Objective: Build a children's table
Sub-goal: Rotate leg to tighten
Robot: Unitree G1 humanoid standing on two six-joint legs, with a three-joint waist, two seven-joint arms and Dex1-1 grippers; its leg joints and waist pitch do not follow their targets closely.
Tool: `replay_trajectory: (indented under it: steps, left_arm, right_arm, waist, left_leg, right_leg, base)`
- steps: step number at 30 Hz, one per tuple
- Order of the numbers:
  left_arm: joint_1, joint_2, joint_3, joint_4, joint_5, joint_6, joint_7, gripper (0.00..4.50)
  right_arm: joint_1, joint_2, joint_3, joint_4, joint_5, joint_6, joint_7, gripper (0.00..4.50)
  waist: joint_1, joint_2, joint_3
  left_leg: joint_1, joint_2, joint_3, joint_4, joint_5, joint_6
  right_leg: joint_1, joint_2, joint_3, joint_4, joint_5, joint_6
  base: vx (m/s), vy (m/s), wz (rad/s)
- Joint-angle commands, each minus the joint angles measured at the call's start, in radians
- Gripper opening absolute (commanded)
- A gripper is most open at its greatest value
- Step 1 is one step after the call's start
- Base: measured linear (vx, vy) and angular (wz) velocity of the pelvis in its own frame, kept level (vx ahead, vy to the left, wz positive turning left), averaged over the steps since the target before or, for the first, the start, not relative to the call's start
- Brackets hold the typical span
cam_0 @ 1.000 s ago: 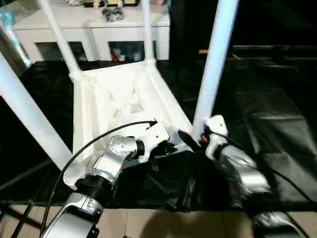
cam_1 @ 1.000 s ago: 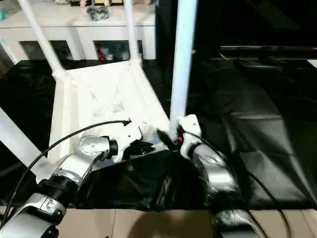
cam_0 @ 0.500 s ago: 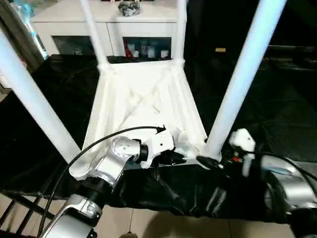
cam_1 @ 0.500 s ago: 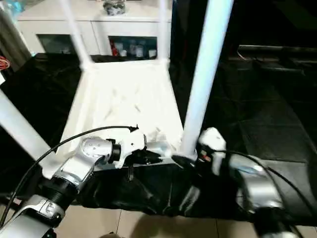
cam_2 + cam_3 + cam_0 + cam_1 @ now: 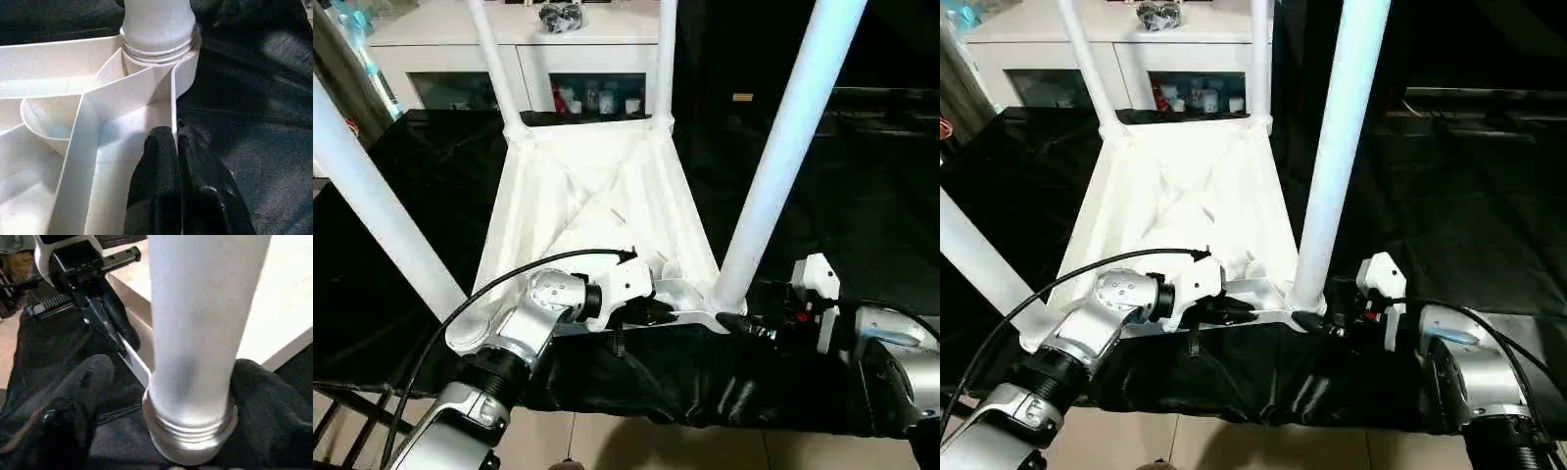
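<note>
The children's table lies upside down: its white ribbed tabletop (image 5: 597, 196) rests on black sheeting with four white legs standing up from the corner sockets. My left gripper (image 5: 641, 311) is shut on the near rim; in the left wrist view the thin rim wall (image 5: 173, 98) runs between its black fingers (image 5: 156, 161). My right gripper (image 5: 744, 323) sits at the base of the near right leg (image 5: 783, 147), open, with one finger (image 5: 83, 391) clear of the leg (image 5: 195, 333) and the other finger (image 5: 264, 396) close against the far side.
A white glass-door cabinet (image 5: 460, 39) stands behind the table. Black sheeting (image 5: 862, 176) covers the work surface out to the right. A black cable (image 5: 509, 274) arcs over my left forearm. Tiled floor (image 5: 607, 441) shows at the near edge.
The head camera has tilted and shifted. My right wrist has swung out to the right of the near right leg's base. The left gripper still clamps the rim.
</note>
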Motion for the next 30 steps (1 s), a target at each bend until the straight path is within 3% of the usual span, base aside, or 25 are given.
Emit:
replay_trajectory:
  steps: [1, 10, 11, 19, 24, 27, 30]
  left_arm:
    - [0.001, 0.017, -0.013, -0.003, 0.001, -0.006, -0.010, 0.00]
    - [0.003, 0.023, -0.017, -0.009, 0.000, -0.003, -0.009, 0.00]
    - [0.004, 0.026, -0.016, -0.011, -0.001, -0.001, -0.009, 0.00]
    - [0.005, 0.043, -0.014, -0.009, -0.009, 0.003, -0.017, 0.00]
    - [0.005, 0.059, -0.015, -0.009, -0.012, 0.004, -0.032, 0.00]
    - [0.007, 0.073, -0.018, -0.012, -0.016, 0.007, -0.040, 0.00]
    - [0.011, 0.084, -0.018, -0.015, -0.018, 0.008, -0.048, 0.00]
  right_arm:
    - [-0.016, 0.017, 0.023, 0.005, -0.042, -0.052, -0.037, 4.46]
    - [-0.074, 0.057, 0.075, 0.077, -0.101, -0.058, -0.090, 4.46]
    - [-0.092, 0.068, 0.066, 0.103, -0.101, -0.058, -0.108, 4.21]
    - [-0.108, 0.069, 0.057, 0.125, -0.080, -0.058, -0.097, 3.50]
    - [-0.122, 0.073, 0.063, 0.148, -0.070, -0.064, -0.083, 3.06]
    - [-0.129, 0.078, 0.067, 0.154, -0.065, -0.065, -0.074, 2.82]
    - [-0.135, 0.084, 0.071, 0.156, -0.060, -0.064, -0.067, 2.74]
  waist:
    - [0.000, -0.016, -0.052]
    - [-0.005, -0.017, -0.054]
    - [-0.005, -0.017, -0.055]
    - [-0.005, -0.021, -0.060]
    - [-0.008, -0.018, -0.052]
    - [-0.010, -0.018, -0.053]
    - [-0.013, -0.018, -0.056]
  left_leg:
    - [-0.004, 0.039, -0.007, -0.052, -0.142, 0.098]
    - [-0.002, 0.038, -0.006, -0.051, -0.131, 0.093]
    - [-0.003, 0.037, -0.006, -0.050, -0.124, 0.095]
    - [-0.010, 0.035, -0.006, -0.040, -0.083, 0.117]
    - [-0.011, 0.036, -0.004, -0.044, -0.154, 0.092]
    - [-0.011, 0.037, -0.006, -0.045, -0.153, 0.085]
    - [-0.012, 0.037, -0.006, -0.042, -0.133, 0.091]
  right_leg:
    - [0.050, -0.062, 0.044, -0.058, -0.158, -0.194]
    - [0.051, -0.061, 0.044, -0.052, -0.126, -0.209]
    - [0.050, -0.062, 0.044, -0.049, -0.117, -0.214]
    - [0.051, -0.060, 0.044, -0.037, -0.044, -0.223]
    - [0.044, -0.060, 0.044, -0.050, -0.183, -0.197]
    - [0.044, -0.060, 0.045, -0.048, -0.182, -0.193]
    - [0.044, -0.059, 0.045, -0.041, -0.122, -0.212]
  base:
    - [0.000, 0.000, 0.00]
    - [0.000, 0.000, 0.00]
    - [0.000, 0.000, 0.00]
    - [0.000, 0.000, 0.00]
    - [0.000, 0.000, 0.00]
    - [0.000, 0.000, 0.00]
    - [0.000, 0.000, 0.00]
